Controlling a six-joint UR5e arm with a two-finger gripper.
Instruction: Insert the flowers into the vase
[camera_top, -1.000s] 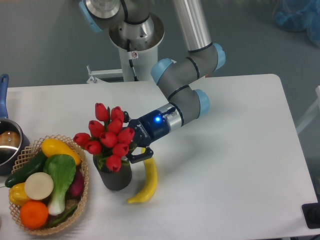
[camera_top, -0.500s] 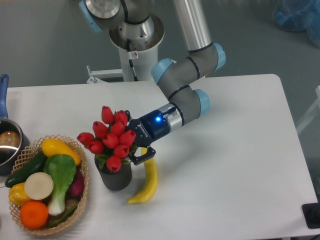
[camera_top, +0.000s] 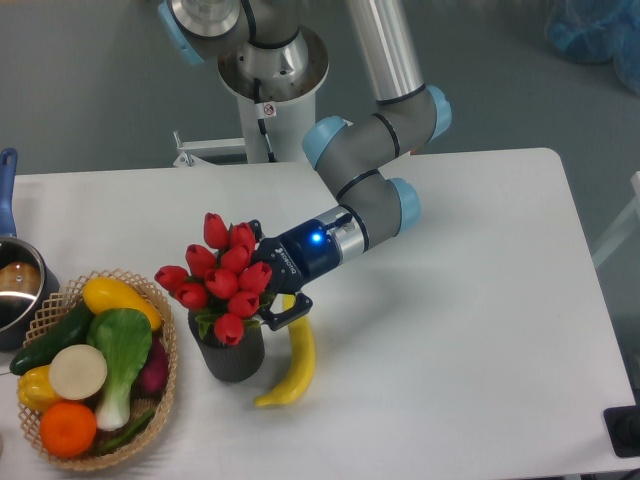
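Note:
The flowers (camera_top: 222, 278), a tight bunch of red tulip buds with green leaves, stand upright in the short dark grey vase (camera_top: 232, 358) near the table's front left. Their stems are hidden inside it. My gripper (camera_top: 272, 270) reaches in from the right, level with the buds. Its jaws are spread, one finger (camera_top: 256, 230) behind the bunch's top and the other finger (camera_top: 288, 308) at its lower right. The gripper is open, with the right side of the bunch lying between the fingers.
A yellow banana (camera_top: 294, 366) lies just right of the vase, under the gripper. A woven basket (camera_top: 160, 400) of vegetables and fruit stands to the left of the vase. A steel pot (camera_top: 14, 290) with a blue handle sits at the left edge.
The bunch has sunk a little and shifted right, settling in the vase. The upper finger has moved outward; the arm itself has barely moved.

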